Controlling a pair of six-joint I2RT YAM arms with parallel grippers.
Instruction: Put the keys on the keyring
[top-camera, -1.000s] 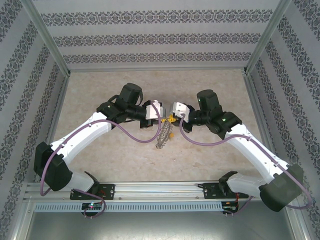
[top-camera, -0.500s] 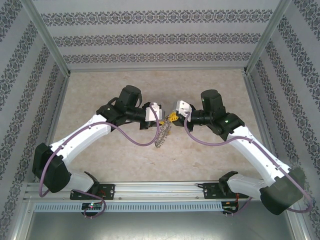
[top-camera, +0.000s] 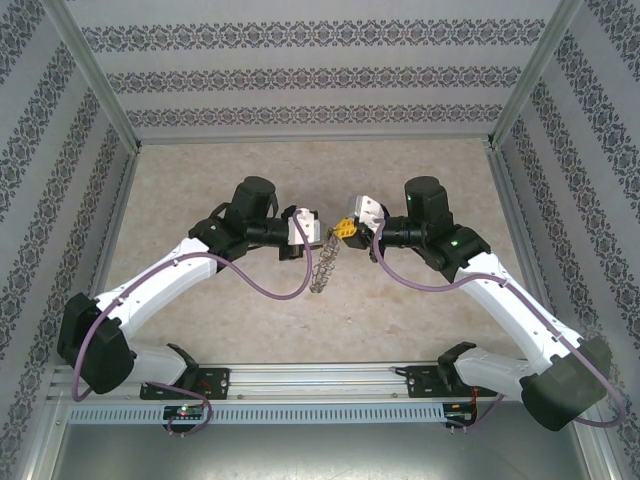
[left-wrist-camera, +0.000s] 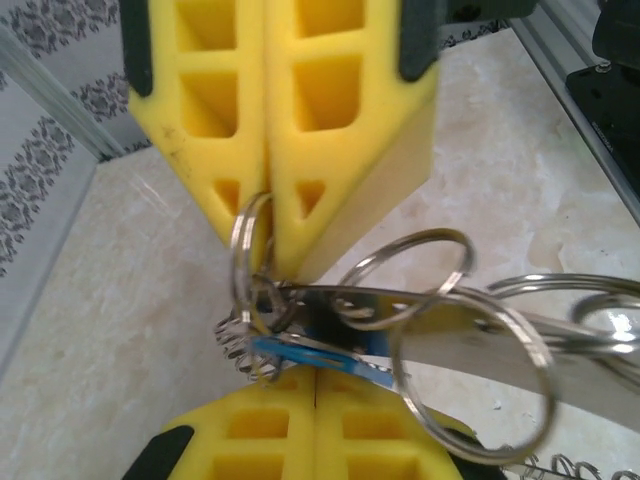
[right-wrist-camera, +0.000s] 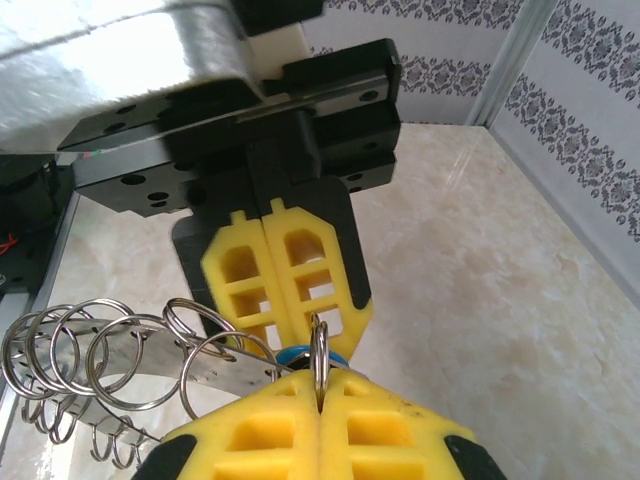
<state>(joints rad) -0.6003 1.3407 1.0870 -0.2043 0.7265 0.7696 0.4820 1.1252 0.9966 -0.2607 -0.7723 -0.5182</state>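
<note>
Both arms meet nose to nose over the middle of the table (top-camera: 430, 320), with everything held in the air.

- Left gripper (top-camera: 315, 233): pressed together at the blue key. The keyring dangles from the right gripper with the loops fanned out.
- Right gripper (top-camera: 346, 228): pinched shut on a single loop (right-wrist-camera: 320, 352), which stands edge-on in the pad seam.
- Blue key (left-wrist-camera: 320, 358): right at the junction between the two sets of fingertips, lying against the ring's strip. Can't tell if its hole is already on the wire or just resting there.
- Yellow key: can't pick it out against the yellow pads.

My read is that this is the threading step, partway through. To do it well:

- Keep the left as a fixed vice and let only the right move.
- Use small wrist rotations to walk the key along the loop's wire, with no big translations.
- Don't pull the arms apart. The wire is thin and springy, so I'd expect it to pop out of the foam or bend.
- Watch the neighbouring loops. They crowd the joint and could snag the key.
- Release nothing until the key visibly hangs from the loop on its own.
- Biggest risk is dropping the key. It's tiny, and picking it up off the flat table would be ugly.
</note>
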